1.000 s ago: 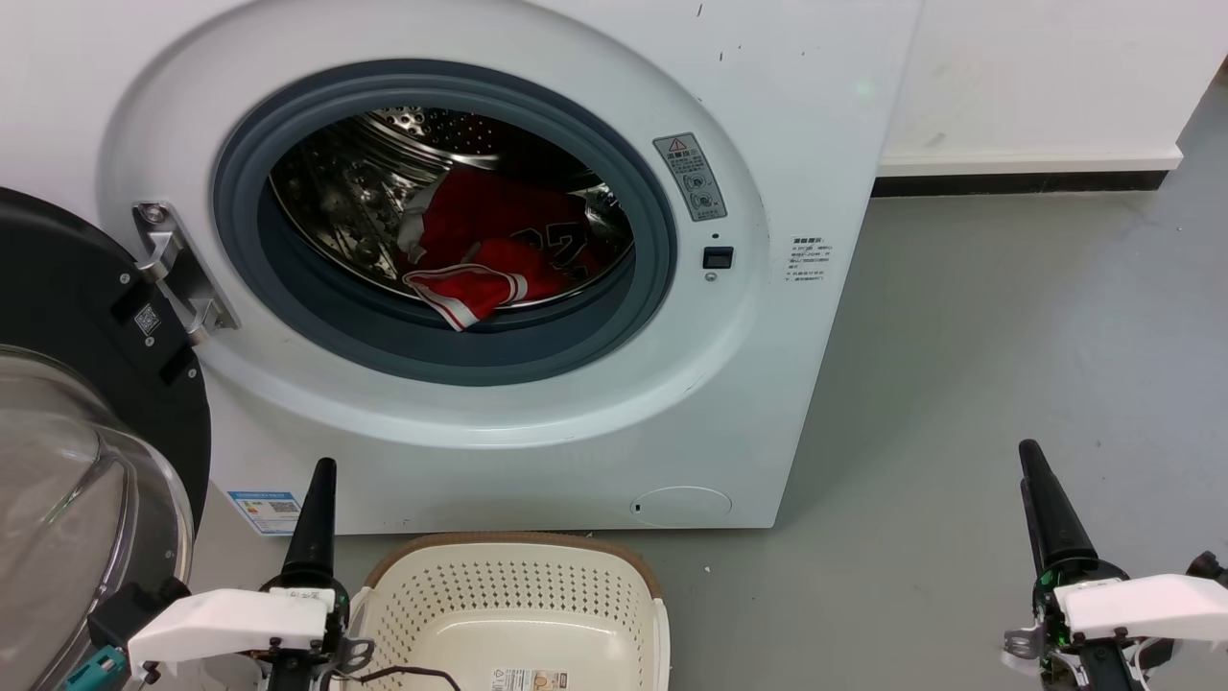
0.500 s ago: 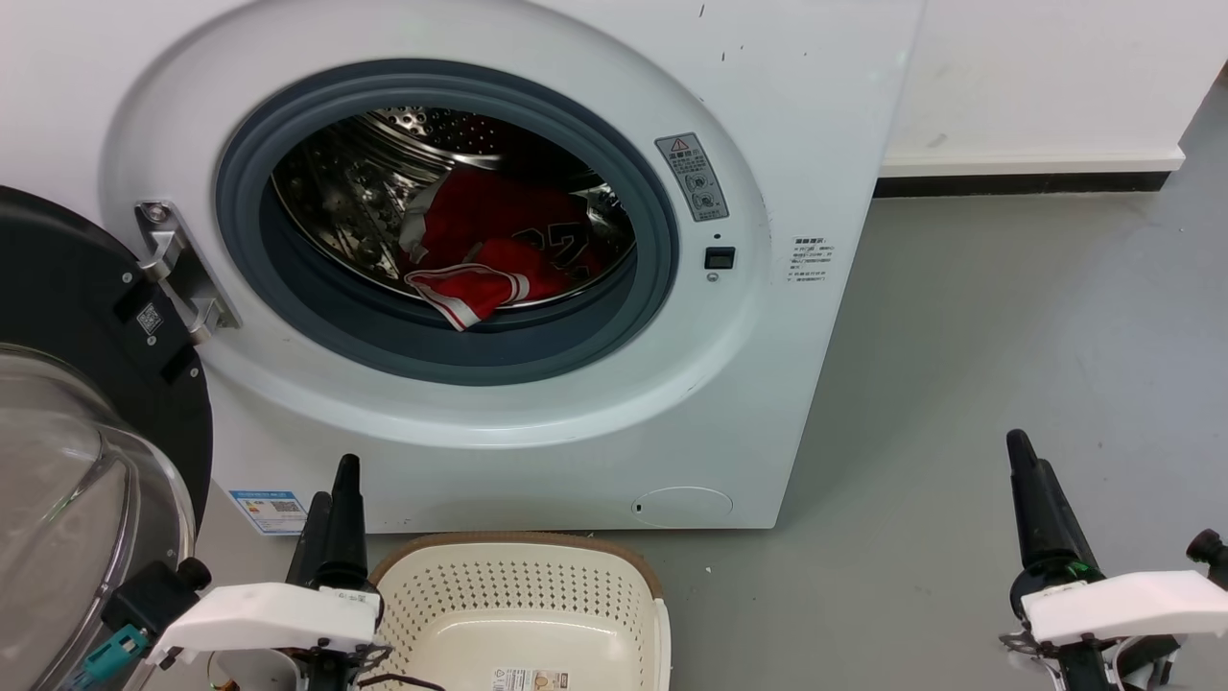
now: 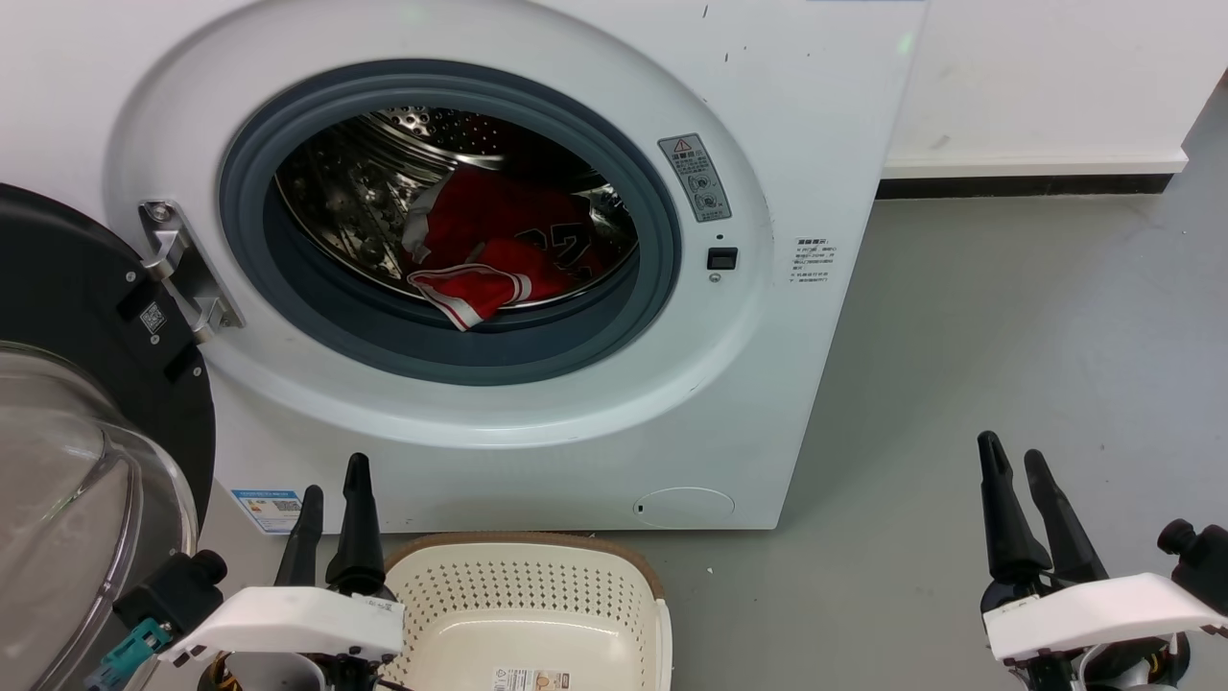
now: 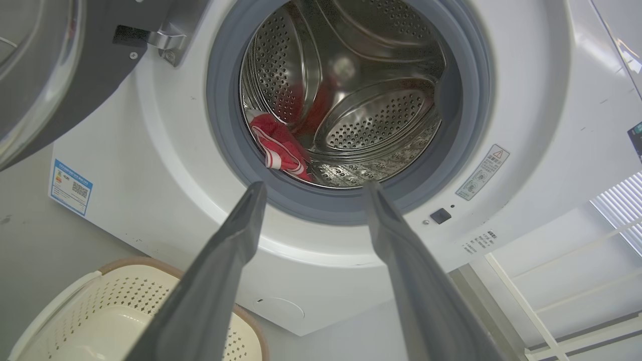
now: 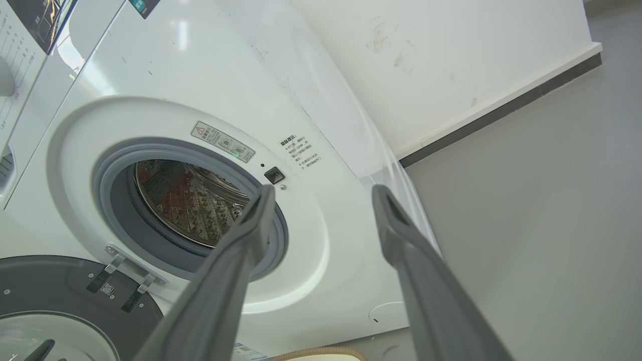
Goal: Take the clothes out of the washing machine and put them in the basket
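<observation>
So the job is just at its start. The clothes (image 3: pixel 499 251), a red top with striped trim, lie inside the steel drum (image 3: pixel 355 192) of the washing machine (image 3: pixel 787 115). They sit near the front of the round hole, with one striped edge close to the grey ring (image 3: pixel 662 288). The door (image 3: pixel 67 288) is swung wide open at the left. The basket (image 3: pixel 518 587) sits on the floor (image 3: pixel 959 336) right in front of the machine, with no clothes in the part I can see.

The left gripper (image 3: pixel 335 478) is low, just beside the basket, its two fingers spread with nothing between them. The right gripper (image 3: pixel 1011 448) is low too, well off to the right, fingers also apart and holding nothing.

I think reaching comes next. One arm needs to go up and into the hole, close on the red cloth, and pull it out without catching on the ring.
</observation>
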